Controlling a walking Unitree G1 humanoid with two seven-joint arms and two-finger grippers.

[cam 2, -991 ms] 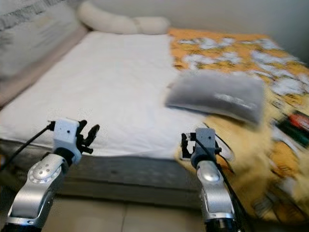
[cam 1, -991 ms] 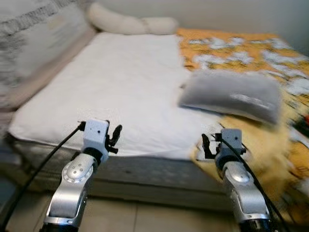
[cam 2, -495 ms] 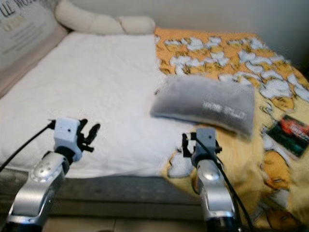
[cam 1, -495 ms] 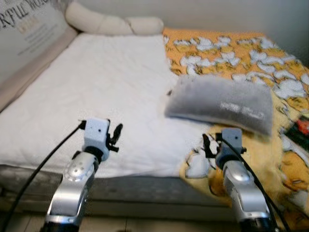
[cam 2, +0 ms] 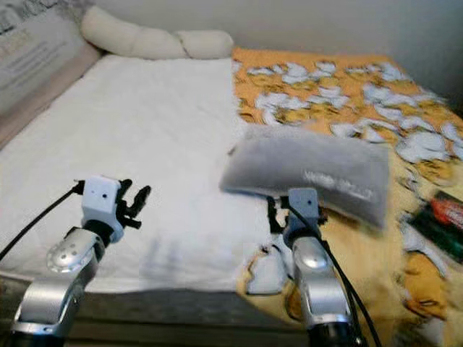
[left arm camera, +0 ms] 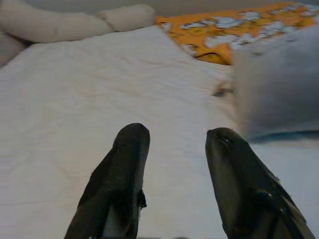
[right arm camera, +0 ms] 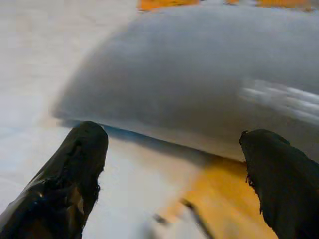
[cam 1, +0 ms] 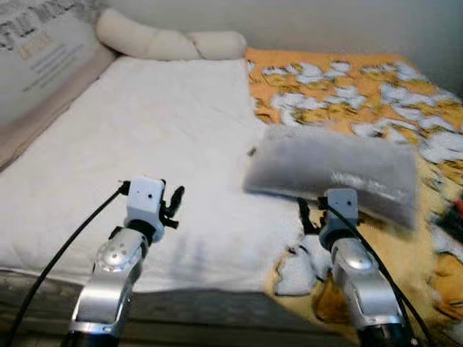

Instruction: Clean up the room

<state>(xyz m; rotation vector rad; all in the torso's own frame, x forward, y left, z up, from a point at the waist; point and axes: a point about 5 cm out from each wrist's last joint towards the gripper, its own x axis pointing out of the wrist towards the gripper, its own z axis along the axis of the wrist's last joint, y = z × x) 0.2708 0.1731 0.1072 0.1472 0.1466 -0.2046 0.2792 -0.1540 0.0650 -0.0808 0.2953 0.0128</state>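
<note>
Fingers spread wide on our right end effector [right arm camera: 174, 164], empty, with the gray pillow [cam 2: 307, 173] lying just ahead of it and slightly beyond its tips, not touching. That is the relation we judge the coming move turns on: the pillow's long axis runs across our reach, left to right, so its near long edge faces the gap between the fingers. Our right arm is clearly the nearer one. Our left end effector [left arm camera: 177, 149] is released too, holding nothing, hovering over bare white sheet [cam 1: 152, 137], and the pillow sits off to its right and a little farther out.

We count one gray pillow, lying half on the white sheet and half on the orange patterned blanket [cam 1: 347, 79]. Beyond our right end effector and off to its right, a dark flat object [cam 2: 441, 224] rests on the blanket; we cannot tell what it is. Farthest out, against the wall, lies one long cream bolster [cam 1: 170, 43], knotted or folded near its middle.
</note>
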